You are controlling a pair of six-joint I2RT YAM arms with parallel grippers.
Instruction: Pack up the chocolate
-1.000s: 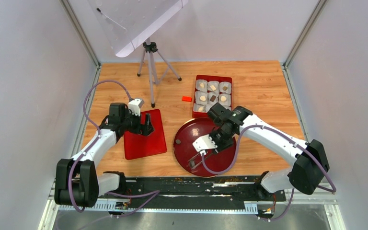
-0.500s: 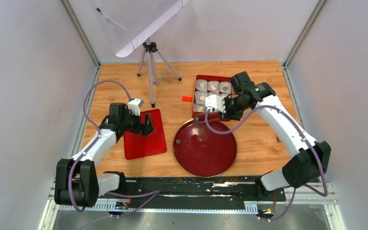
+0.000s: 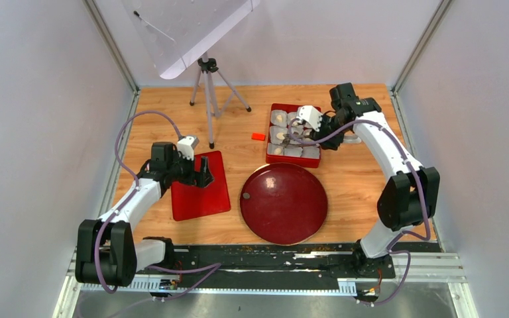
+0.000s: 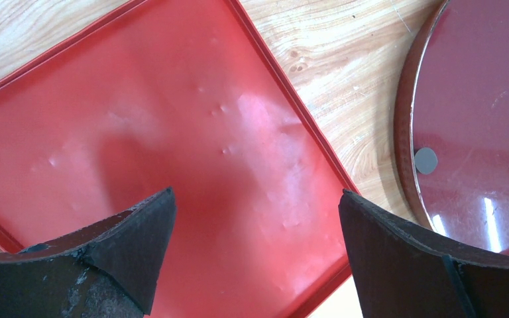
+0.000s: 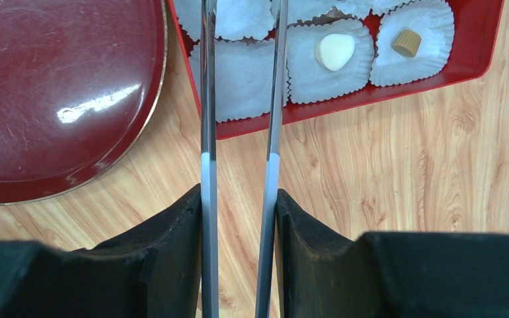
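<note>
A small light-grey metal tripod point(image 3: 207, 93) is standing on the light-brown wood-grain counter point(image 3: 364, 192), with a tilted white translucent panel point(image 3: 185, 30) sitting above it. Behind the tripod and to both sides of it, plain pale grey walls point(image 3: 33, 99) are enclosing the counter, catching soft, even light.

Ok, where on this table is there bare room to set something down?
Bare table between the round plate and the right arm, and in the far-left corner beside the tripod. The plate itself looks bare. Crowded: the red box of paper cups, where the right gripper holds tweezers.
</note>
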